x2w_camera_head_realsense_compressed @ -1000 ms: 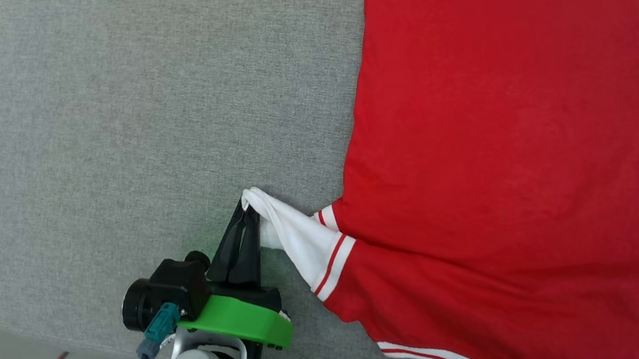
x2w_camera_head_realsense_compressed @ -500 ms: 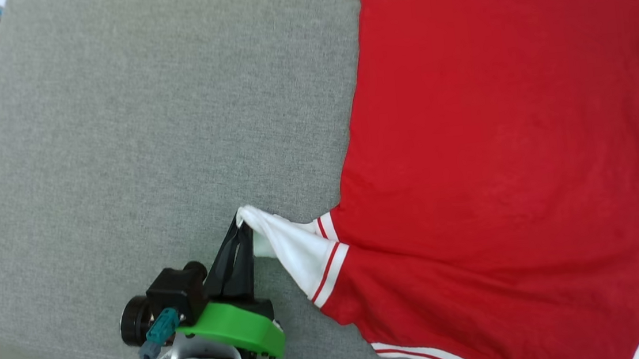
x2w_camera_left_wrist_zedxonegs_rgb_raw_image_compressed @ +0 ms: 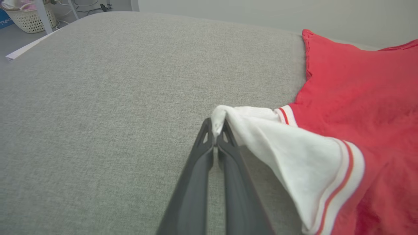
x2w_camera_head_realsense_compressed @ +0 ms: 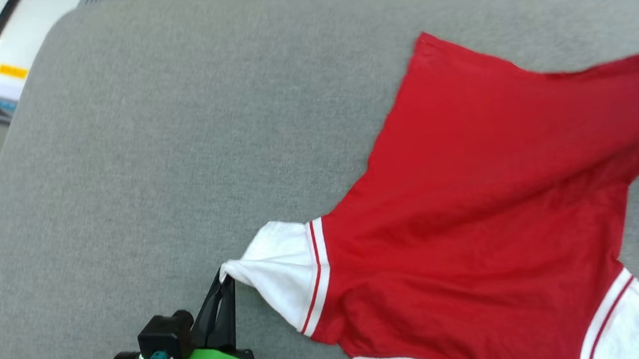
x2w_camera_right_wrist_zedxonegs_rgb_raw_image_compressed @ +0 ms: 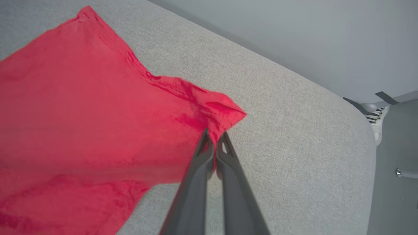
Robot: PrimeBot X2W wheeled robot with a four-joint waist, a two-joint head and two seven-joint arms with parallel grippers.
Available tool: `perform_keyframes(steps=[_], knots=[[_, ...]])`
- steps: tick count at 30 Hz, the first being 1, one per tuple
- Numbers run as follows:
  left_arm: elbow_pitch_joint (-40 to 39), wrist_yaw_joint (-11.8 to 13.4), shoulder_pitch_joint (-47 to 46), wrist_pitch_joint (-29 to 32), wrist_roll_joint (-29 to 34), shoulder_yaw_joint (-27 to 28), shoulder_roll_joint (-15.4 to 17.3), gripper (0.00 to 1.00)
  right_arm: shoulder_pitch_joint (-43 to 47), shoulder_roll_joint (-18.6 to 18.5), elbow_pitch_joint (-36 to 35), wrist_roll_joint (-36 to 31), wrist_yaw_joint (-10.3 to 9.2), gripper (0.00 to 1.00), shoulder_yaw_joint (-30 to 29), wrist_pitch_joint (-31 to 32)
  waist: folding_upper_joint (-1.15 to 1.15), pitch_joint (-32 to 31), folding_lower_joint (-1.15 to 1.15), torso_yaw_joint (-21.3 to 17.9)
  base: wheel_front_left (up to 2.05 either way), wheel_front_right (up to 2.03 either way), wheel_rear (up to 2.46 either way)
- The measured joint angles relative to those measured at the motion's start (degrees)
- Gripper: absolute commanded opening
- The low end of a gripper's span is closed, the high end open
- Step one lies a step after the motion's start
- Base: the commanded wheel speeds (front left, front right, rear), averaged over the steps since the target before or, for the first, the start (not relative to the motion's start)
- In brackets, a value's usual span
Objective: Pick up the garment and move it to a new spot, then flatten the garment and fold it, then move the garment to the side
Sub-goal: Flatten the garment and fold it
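On the grey cushion (x2w_camera_head_realsense_compressed: 121, 162), the red white-sleeved jersey (x2w_camera_head_realsense_compressed: 472, 201) stretches between your left gripper (x2w_camera_left_wrist_zedxonegs_rgb_raw_image_compressed: 217, 128) and right gripper (x2w_camera_right_wrist_zedxonegs_rgb_raw_image_compressed: 214, 138), both pinching it.

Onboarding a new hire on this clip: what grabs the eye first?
A red garment sprawls across the right of the grey cushion, stretched between two grips. The left hand is shut on the white sleeve tip at lower left of the head view; the right hand pinches a red corner.
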Motion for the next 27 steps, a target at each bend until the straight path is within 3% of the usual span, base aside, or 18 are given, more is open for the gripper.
perform_keyframes(steps=[7,13,17,22,27], knots=[[0.0,0.3,1.9,0.5,-0.7,0.4,0.9,0.00,15.7,-3.3,-3.2,4.0,0.00,0.00,-4.8,-4.5,0.00,-4.2,0.00,-3.0,0.00,0.00,0.00],[0.0,0.6,3.0,0.5,-1.0,0.7,1.4,0.00,30.5,-2.5,-3.3,5.9,0.00,0.00,-10.8,-7.7,0.00,-6.6,0.00,-5.4,0.00,0.00,0.00],[0.1,0.6,3.6,0.5,-1.1,0.7,1.7,0.00,40.1,0.5,-3.6,6.2,0.00,0.00,-14.7,-8.4,0.00,-7.6,0.00,-6.6,0.00,0.00,0.00],[0.3,0.6,3.6,0.5,-1.4,0.7,1.8,0.00,50.2,7.0,-3.8,6.1,0.00,0.00,-17.8,-7.8,0.00,-7.6,0.00,-7.0,0.00,0.00,0.00],[0.6,0.6,3.6,0.5,-1.4,0.7,1.8,0.00,53.7,12.8,-3.5,4.2,0.00,0.00,-19.2,-7.0,0.00,-6.8,0.00,-6.9,0.00,0.00,0.00]])
